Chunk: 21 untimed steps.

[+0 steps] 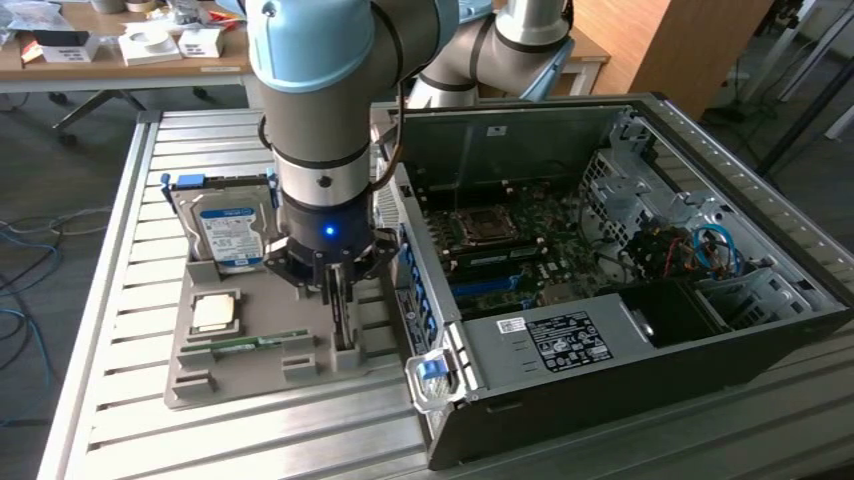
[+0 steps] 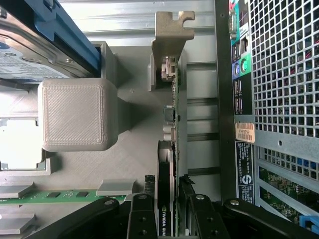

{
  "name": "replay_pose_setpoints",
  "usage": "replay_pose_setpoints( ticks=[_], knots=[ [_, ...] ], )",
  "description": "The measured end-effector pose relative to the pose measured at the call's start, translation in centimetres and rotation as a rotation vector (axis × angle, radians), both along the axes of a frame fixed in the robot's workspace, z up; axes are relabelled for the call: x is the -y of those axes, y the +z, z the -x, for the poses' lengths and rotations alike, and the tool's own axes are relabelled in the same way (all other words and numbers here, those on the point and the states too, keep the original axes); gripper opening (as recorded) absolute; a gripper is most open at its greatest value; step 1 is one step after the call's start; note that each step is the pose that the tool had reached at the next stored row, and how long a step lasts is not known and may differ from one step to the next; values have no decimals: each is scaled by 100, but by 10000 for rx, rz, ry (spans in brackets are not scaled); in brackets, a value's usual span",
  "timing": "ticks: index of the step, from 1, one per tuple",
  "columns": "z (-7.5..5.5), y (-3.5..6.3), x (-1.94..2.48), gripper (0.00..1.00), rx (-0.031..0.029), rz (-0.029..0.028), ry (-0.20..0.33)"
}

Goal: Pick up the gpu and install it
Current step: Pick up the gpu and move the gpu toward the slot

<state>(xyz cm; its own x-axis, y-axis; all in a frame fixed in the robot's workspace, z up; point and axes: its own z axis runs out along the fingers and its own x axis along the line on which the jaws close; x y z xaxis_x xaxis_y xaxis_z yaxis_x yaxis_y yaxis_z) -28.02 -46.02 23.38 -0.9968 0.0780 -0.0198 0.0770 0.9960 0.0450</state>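
Robotics lab/workshop: UR arm [image 1: 320, 100] over slatted aluminium desk [image 1: 120, 440], open PC case [image 1: 574, 340], grey printed parts fixture [image 1: 247, 380], cluttered wooden desk [image 1: 107, 67] behind, loose floor cables [image 1: 20, 235].

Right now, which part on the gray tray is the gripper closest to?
The gpu, the thin card standing on edge beside the computer case; the hard drive, chip and memory stick sit farther off.

"NVIDIA QUA…" in white on the gpu [image 2: 165, 191] edge
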Motion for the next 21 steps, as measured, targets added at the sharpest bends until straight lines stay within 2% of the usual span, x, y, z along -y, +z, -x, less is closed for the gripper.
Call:
replay_pose_setpoints(
  ticks=[21],
  knots=[
    [-8, -20, -1, 33, 0, -1, 1]
  ],
)
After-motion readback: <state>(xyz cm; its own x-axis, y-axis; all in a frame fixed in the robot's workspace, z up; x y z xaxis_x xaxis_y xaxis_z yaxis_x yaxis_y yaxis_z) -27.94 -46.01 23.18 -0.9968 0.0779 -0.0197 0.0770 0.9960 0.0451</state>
